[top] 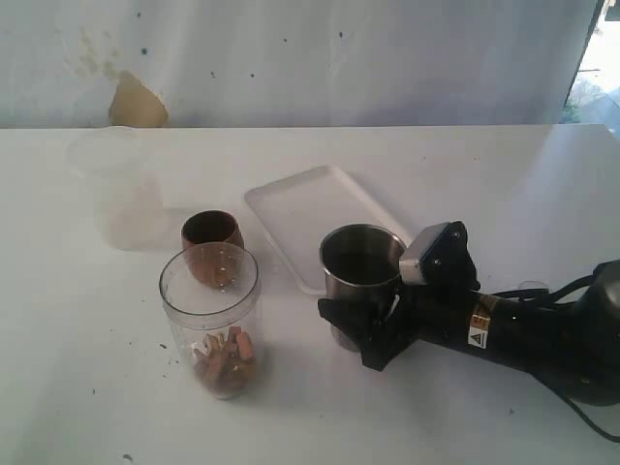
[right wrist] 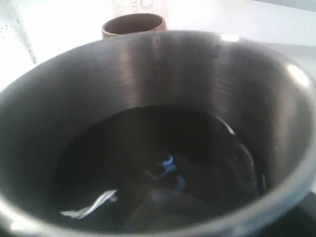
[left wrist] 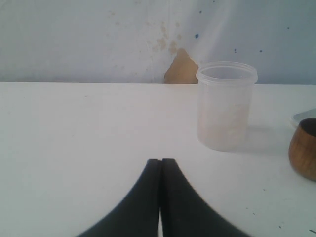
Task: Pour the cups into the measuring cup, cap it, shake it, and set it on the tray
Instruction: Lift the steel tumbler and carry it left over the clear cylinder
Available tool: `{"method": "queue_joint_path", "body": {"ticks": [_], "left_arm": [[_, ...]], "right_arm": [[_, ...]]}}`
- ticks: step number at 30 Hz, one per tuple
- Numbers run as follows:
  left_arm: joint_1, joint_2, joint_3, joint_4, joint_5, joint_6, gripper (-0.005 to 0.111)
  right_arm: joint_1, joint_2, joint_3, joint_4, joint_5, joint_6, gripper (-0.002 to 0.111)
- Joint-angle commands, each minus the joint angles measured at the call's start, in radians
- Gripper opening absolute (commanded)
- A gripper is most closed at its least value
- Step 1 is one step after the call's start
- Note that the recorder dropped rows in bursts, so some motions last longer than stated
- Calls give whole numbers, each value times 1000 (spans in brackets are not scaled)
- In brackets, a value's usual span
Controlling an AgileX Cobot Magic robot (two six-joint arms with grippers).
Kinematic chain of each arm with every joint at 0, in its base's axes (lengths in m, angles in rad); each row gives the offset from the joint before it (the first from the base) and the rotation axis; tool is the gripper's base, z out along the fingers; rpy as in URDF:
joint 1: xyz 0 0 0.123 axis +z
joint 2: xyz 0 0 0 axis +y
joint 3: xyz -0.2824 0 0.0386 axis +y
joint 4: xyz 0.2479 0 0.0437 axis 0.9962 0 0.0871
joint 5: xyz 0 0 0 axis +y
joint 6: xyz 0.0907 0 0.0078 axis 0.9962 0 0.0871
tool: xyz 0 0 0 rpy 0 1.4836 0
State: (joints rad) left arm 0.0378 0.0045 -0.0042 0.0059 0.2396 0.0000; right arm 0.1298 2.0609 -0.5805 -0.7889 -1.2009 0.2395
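The right gripper point(top: 351, 334) was placed around the steel cup point(top: 361, 260) (whether clamped could not be made out); the left gripper point(left wrist: 161, 165) was seen closed. The arm label point(top: 477, 336) at its four o'clock was unreadable.

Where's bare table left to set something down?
Free: the table left of the clear tumbler and nearer than the frosted beaker; its far-right corner behind the tray; the tray itself. Crowded: wooden cup, clear tumbler, steel tumbler and fingers of the right gripper bunch mid-table.

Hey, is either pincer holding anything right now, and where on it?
The left pincer is shut on nothing. The right pincer straddles the tapered brushed-steel tumbler low on its body; a firm grip cannot be told.
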Motion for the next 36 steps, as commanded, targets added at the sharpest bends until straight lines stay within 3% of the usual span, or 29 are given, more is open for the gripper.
{"method": "queue_joint_path", "body": {"ticks": [1,5,17,27,36], "left_arm": [[0,-4,4,2,-8,0,0],[0,-4,4,2,-8,0,0],[0,-4,4,2,-8,0,0],[0,-4,4,2,-8,0,0],[0,-4,4,2,-8,0,0]], "right_arm": [[2,0,-5,5,-11,-12,43],[2,0,-5,-17,-11,-12,1],[2,-144,-5,-83,-2,94,0],[7,-389,-48,-110,151,254,0],[144,-420,-208,-126,362,313,0]]}}
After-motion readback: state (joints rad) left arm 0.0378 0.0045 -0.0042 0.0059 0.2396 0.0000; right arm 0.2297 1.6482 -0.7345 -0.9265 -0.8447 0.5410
